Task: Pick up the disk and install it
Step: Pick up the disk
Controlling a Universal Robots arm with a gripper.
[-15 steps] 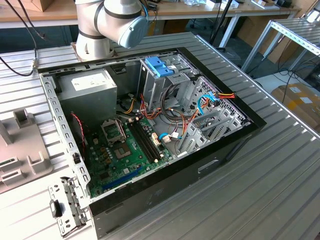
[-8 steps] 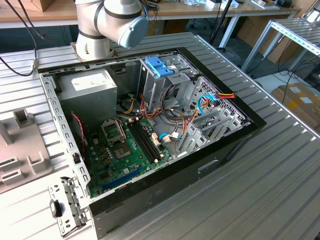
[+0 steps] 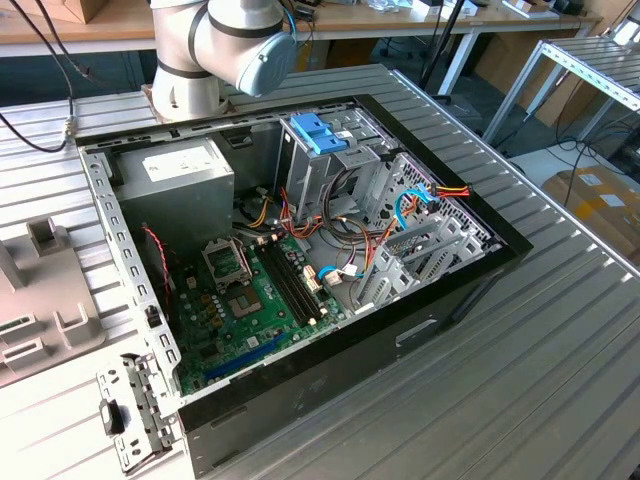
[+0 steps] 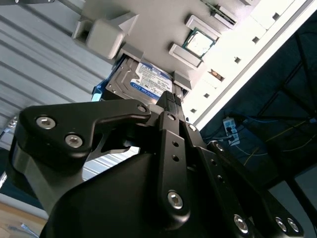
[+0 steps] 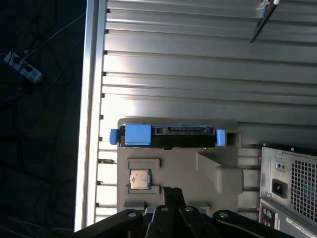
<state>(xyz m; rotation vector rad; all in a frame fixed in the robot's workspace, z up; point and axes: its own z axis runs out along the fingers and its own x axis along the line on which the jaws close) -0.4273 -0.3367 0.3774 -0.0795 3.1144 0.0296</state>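
Nearest to us in the second wrist view is the black gripper (image 4: 168, 97), its bolted body large in the foreground. Past its tip we see the disk (image 4: 141, 82): a flat silver-metal box with a white label that carries a blue band and black barcodes. It sits in a slot of a grey holder (image 4: 163, 20), and a chip (image 4: 199, 42) lies in a square recess of the same holder. The fingers (image 4: 169, 116) come together into one narrow tip and have nothing between them.

In the first wrist view we look at the disk (image 5: 173, 137) from its edge: a thin dark strip with blue clips (image 5: 136, 135) at both ends. It stands at the side of the holder (image 5: 198, 173) that is far from the gripper (image 5: 172, 191). The fingers are pressed together here too, apart from the disk; the grey face of the holder, with the chip, lies between them and it. The gripper points down at the holder, which rests on the ribbed table (image 5: 198, 59) just beside the back of the case (image 5: 290, 183).

In the exterior view the arm (image 3: 200, 50) stands on its base at the far edge of the table, behind the open case. Inside the case we see a grey power supply (image 3: 180, 175), a green board (image 3: 250, 300) and a cage (image 3: 330, 150) with light-blue tabs. A part of the holder (image 3: 40, 300) shows at the exterior view's left edge.
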